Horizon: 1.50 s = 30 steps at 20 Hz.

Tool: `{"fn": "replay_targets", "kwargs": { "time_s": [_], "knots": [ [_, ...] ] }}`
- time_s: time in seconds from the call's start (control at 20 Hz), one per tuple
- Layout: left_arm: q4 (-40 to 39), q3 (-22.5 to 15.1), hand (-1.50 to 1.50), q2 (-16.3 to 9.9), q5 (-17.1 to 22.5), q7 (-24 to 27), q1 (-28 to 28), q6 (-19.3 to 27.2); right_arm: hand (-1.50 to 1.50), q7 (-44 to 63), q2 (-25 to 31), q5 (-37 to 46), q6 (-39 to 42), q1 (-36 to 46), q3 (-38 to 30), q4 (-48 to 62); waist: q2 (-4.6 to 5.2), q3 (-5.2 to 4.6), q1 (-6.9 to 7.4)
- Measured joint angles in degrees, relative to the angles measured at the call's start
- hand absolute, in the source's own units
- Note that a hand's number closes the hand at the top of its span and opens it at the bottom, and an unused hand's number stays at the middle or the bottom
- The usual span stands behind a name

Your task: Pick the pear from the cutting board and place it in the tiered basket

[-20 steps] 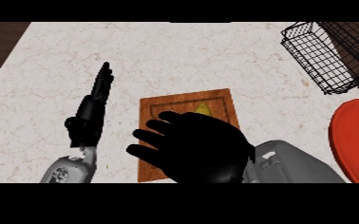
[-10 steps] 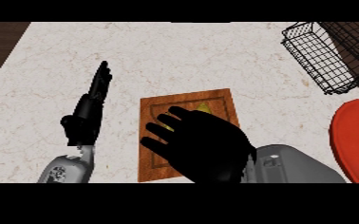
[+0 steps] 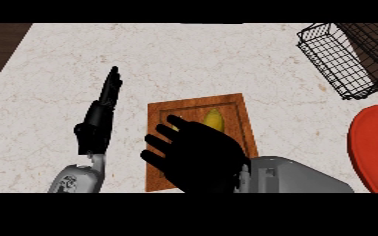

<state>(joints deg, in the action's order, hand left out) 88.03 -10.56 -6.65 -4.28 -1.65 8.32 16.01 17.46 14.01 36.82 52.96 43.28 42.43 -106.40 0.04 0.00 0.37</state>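
Right hand (image 3: 201, 159) is hovering over the cutting board (image 3: 164, 115), fingers spread, holding nothing. Pear (image 3: 214, 119) is lying on the board partly under the right hand, long axis pointing away from the robot. Right hand is clearly nearer; left hand (image 3: 97, 120) is resting open beside the board. Tiered basket (image 3: 336, 60) is sitting far right on the tabletop (image 3: 184, 55).

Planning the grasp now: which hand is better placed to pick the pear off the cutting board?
The right hand: it hovers open over the cutting board, partly covering the pear. The left hand is off the board's left side, fingers straight.
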Motion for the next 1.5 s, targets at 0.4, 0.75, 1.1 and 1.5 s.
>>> {"fn": "replay_targets", "kwargs": {
  "time_s": [0.4, 0.75, 1.1, 1.5],
  "knots": [
    [0.3, 1.6, 0.0, 0.1, -0.2, -0.4, 0.4, -1.3, -1.5, -5.0, -0.4, 9.5, -5.8, -2.5, 0.1, 4.4, -0.02, 0.0, -0.09],
    [1.1, 2.3, 0.0, 0.6, -0.6, -1.0, -0.1, -2.6, -1.5, -10.1, -2.7, 15.1, -8.0, -3.8, -1.5, 11.6, -0.03, 0.0, -0.06],
    [2.0, 2.3, 0.0, 2.0, -2.3, -2.7, 0.5, -2.1, -1.5, -16.9, -3.5, 19.4, -10.5, -6.1, -2.7, 16.1, -0.03, 0.0, -0.12],
    [1.3, 3.8, 0.0, 2.1, -2.6, -1.5, 0.7, -3.6, -1.5, -20.8, -7.3, 23.7, -9.6, -6.5, -4.7, 19.4, -0.05, -0.01, -0.17]
  ]
}}
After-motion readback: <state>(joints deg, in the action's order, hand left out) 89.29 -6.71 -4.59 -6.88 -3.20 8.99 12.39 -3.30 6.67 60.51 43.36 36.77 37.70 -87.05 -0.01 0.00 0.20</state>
